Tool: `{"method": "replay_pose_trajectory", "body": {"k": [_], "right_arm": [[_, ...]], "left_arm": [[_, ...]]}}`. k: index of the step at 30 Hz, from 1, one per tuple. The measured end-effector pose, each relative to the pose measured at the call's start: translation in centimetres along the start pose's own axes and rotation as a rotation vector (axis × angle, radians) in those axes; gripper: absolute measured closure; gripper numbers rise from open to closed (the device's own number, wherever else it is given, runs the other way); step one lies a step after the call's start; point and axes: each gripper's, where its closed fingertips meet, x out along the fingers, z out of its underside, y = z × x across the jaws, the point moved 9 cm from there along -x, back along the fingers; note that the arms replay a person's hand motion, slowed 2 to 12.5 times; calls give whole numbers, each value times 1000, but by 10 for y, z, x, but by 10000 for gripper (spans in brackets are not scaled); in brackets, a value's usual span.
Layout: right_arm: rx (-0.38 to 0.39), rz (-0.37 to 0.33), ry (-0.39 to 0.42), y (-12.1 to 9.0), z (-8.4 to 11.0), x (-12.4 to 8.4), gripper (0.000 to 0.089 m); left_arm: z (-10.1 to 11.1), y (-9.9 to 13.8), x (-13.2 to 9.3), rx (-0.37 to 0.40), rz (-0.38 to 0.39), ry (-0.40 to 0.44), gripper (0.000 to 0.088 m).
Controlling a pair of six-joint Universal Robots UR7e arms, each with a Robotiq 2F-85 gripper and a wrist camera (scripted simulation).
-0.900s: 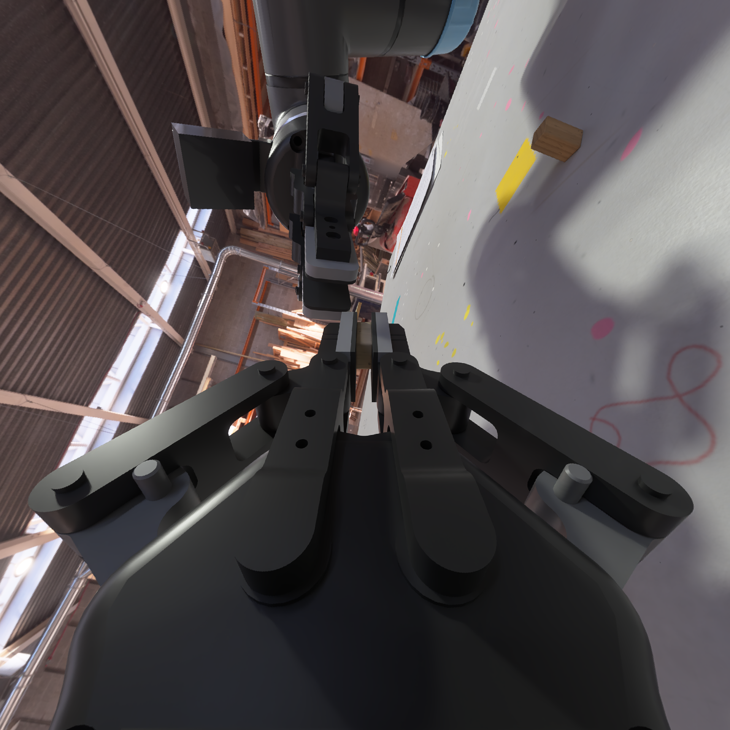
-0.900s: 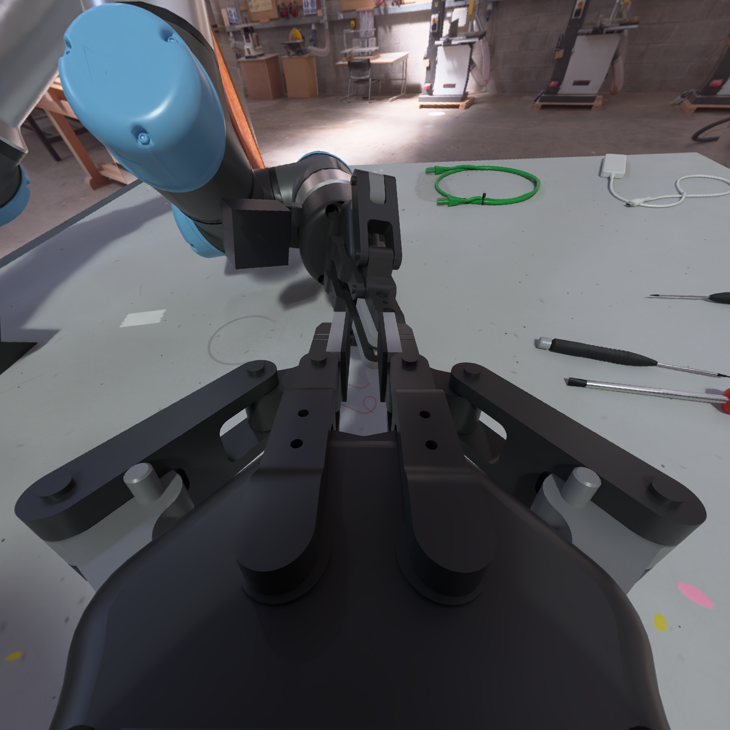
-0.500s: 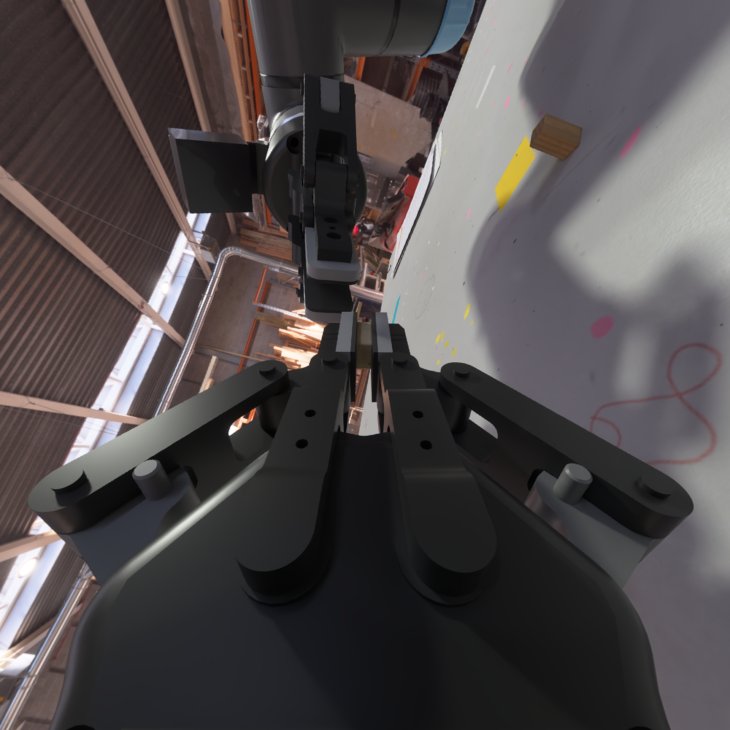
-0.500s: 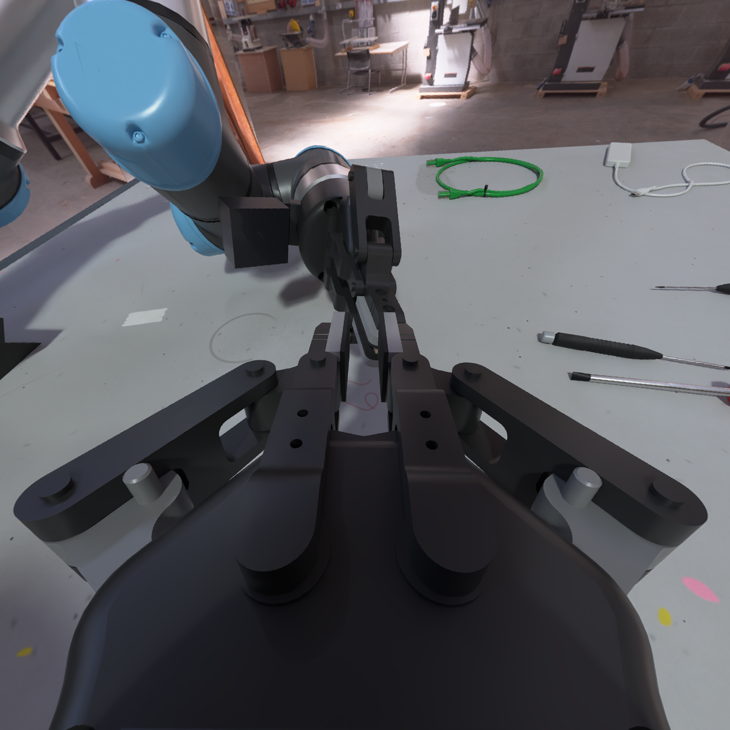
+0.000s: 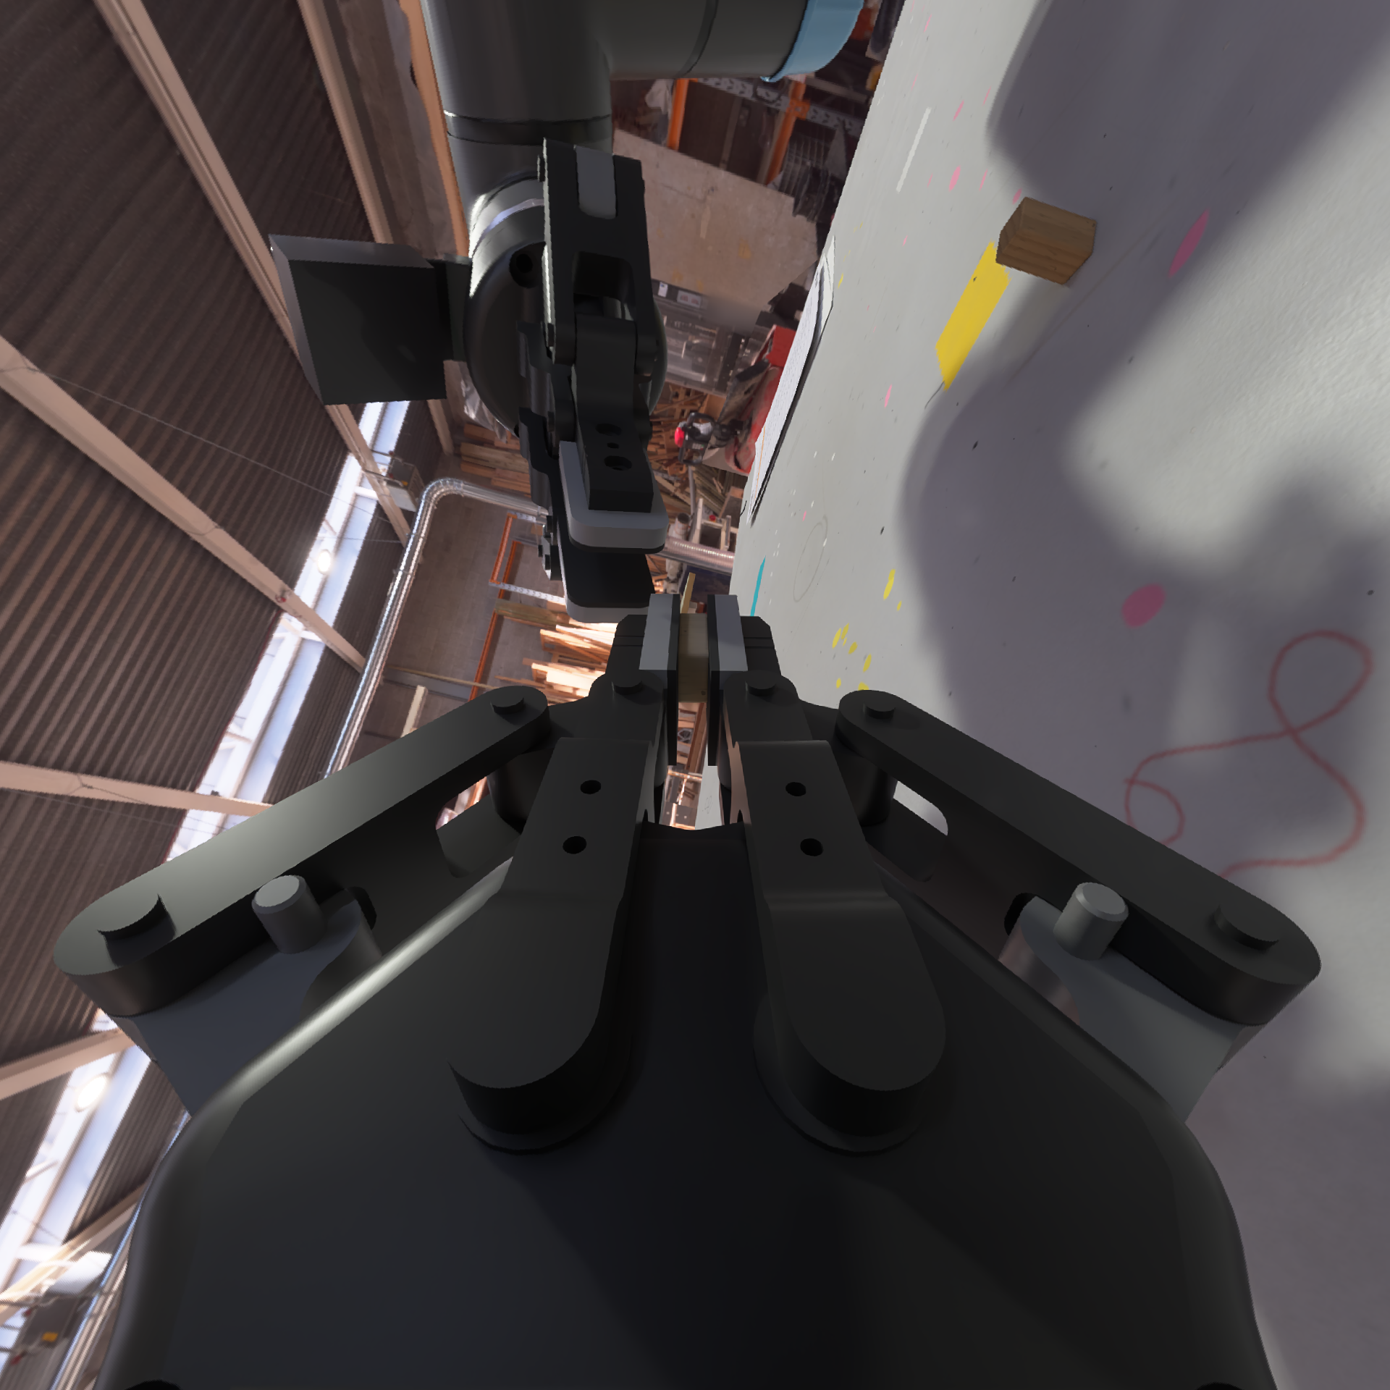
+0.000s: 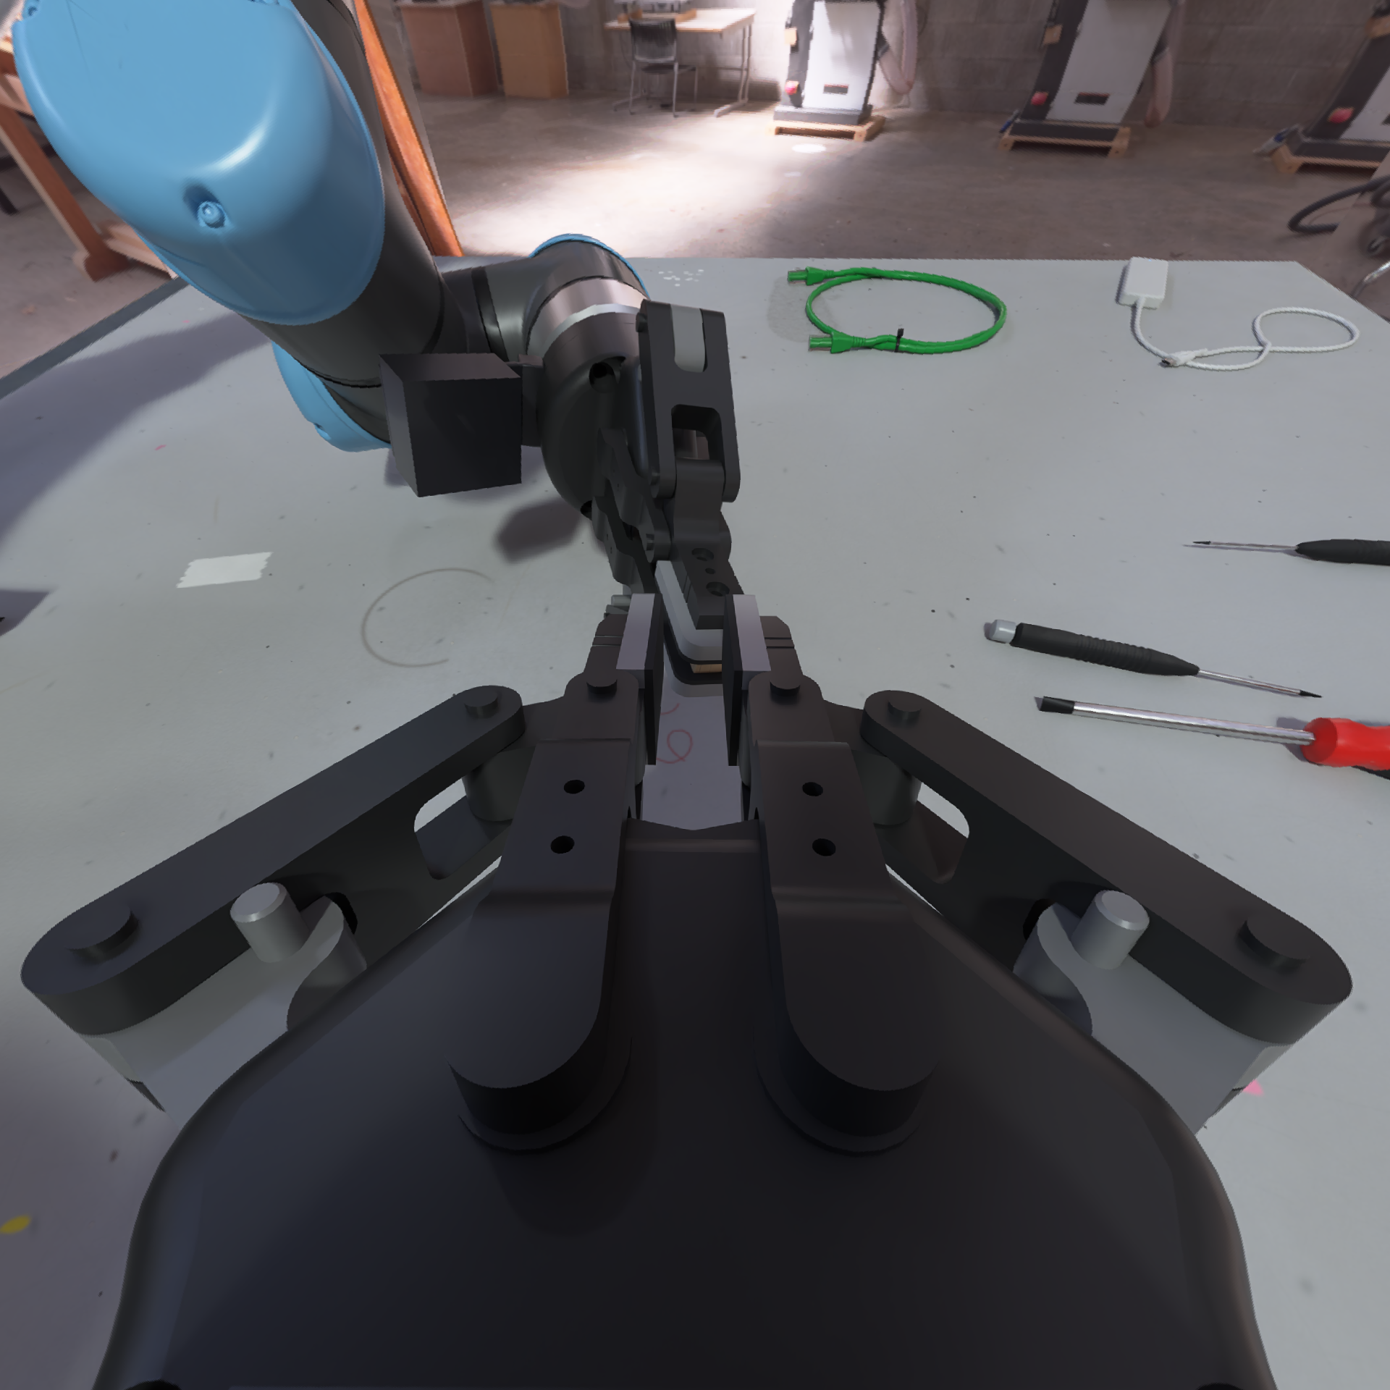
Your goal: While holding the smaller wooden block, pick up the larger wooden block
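Observation:
My left gripper [image 5: 692, 639] is shut on the smaller wooden block [image 5: 692, 654], a thin tan piece held above the grey table [image 5: 1128, 526]. The larger wooden block [image 5: 1045, 241] lies far off on the table beside a yellow tape strip [image 5: 970, 316]. My right gripper [image 6: 690, 639] has its pads a narrow gap apart. The left gripper's fingers [image 6: 681, 609] reach into that gap, and a sliver of the small block [image 6: 705, 666] shows there. I cannot tell whether they touch. In the left wrist view the right gripper [image 5: 605, 572] hangs just above my left fingertips.
On the table in the right wrist view are a green cable loop [image 6: 902, 316], a white charger with cord [image 6: 1147, 282], a black screwdriver [image 6: 1091, 647], a red-handled screwdriver [image 6: 1339, 741] and another black tool [image 6: 1346, 551]. A red scribble [image 5: 1279, 737] marks the table.
The right wrist view has shifted slightly, so the table tools sit higher and farther left, with more of the red handle showing. The left gripper holds the small block almost still. Jaw gaps are unchanged.

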Motion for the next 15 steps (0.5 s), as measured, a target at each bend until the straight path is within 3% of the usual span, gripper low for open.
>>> {"method": "replay_pose_trajectory", "body": {"k": [15], "right_arm": [[47,7,-110,5,-11,-3,721]], "left_arm": [[-2,4,1,56,13,2,820]]}}
